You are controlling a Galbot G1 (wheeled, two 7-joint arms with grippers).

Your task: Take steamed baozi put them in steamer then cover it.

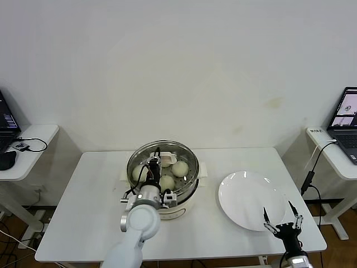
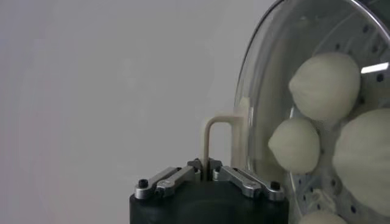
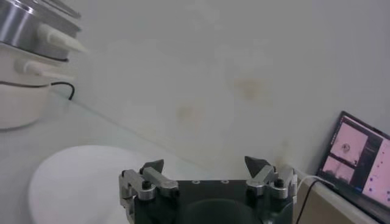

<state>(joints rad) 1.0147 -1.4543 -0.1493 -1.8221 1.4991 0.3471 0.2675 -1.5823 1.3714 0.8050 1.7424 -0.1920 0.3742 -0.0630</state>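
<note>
The steamer (image 1: pixel 187 192) stands at the table's middle on its white base. The clear glass cover (image 1: pixel 184 155) lies over it. Several baozi (image 1: pixel 179 168) show through the glass on the perforated tray. My left gripper (image 1: pixel 158 162) is over the cover and shut on its cream-white handle (image 1: pixel 166 161). In the left wrist view the gripper (image 2: pixel 207 165) pinches the handle (image 2: pixel 214 129), with the cover (image 2: pixel 268 79) and baozi (image 2: pixel 324 85) beside it. My right gripper (image 1: pixel 278 209) hangs open and empty over the front edge of the white plate (image 1: pixel 245 195); it also shows in the right wrist view (image 3: pixel 205 163).
The white plate (image 3: pixel 73 179) at the table's right holds nothing. Side tables with laptops stand at the far left (image 1: pixel 6 120) and far right (image 1: pixel 346 114). Cables hang at the right. The steamer (image 3: pixel 21 27) shows far off in the right wrist view.
</note>
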